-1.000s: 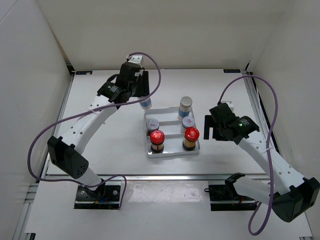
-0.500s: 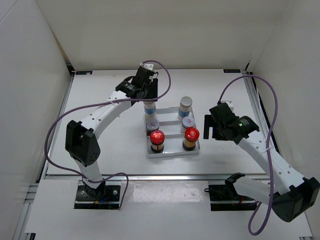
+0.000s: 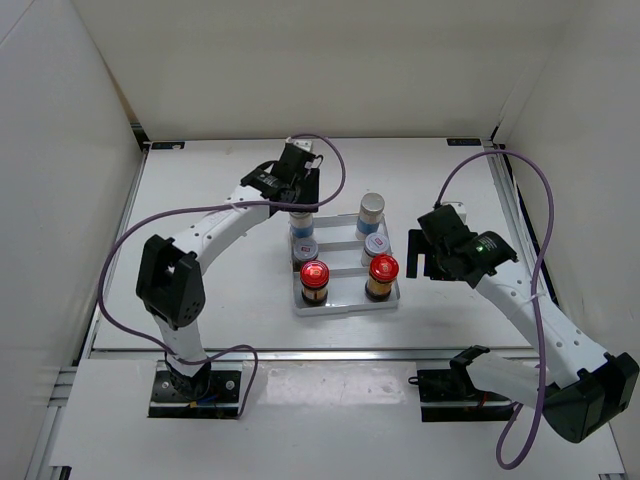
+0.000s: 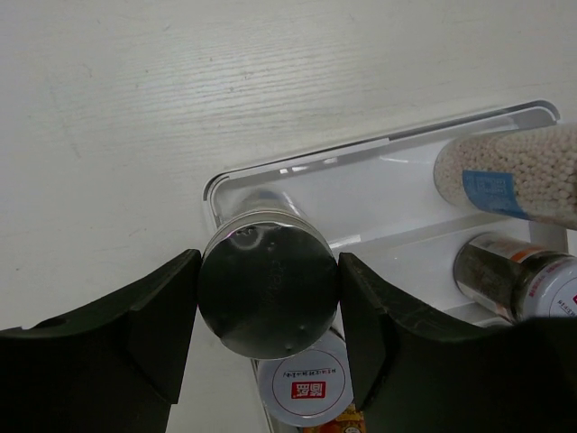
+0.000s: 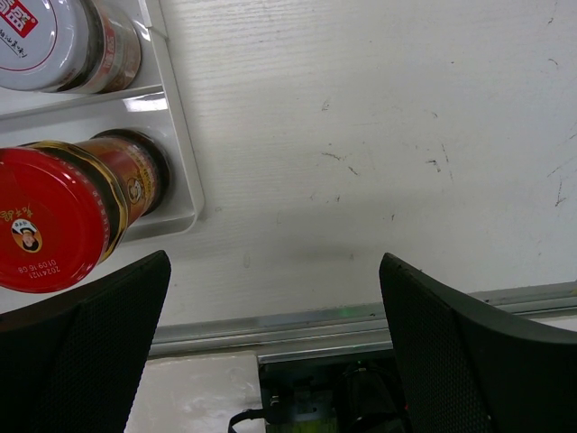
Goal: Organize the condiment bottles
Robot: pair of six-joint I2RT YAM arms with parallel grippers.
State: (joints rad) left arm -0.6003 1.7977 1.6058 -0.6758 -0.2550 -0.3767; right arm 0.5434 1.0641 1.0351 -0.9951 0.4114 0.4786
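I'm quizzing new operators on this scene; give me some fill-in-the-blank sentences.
The left fingers grip a bottle with a ____ cap.
The two front bottles in the tray have ____ caps.
The right fingers hold ____.
Missing words: silver; red; nothing.

1. red-capped amber bottles (image 3: pixel 314 274) (image 3: pixel 383 268): two of em
2. short white-lidded jars (image 3: pixel 307 248) (image 3: pixel 375 244): two as well
3. taller silver-capped bottles (image 3: pixel 371 206) (image 4: pixel 268 289) with blue-white labels: also two
4. white stepped tray (image 3: pixel 345 309): just the one

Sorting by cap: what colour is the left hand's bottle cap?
Silver bottle cap; best seen in left wrist view.
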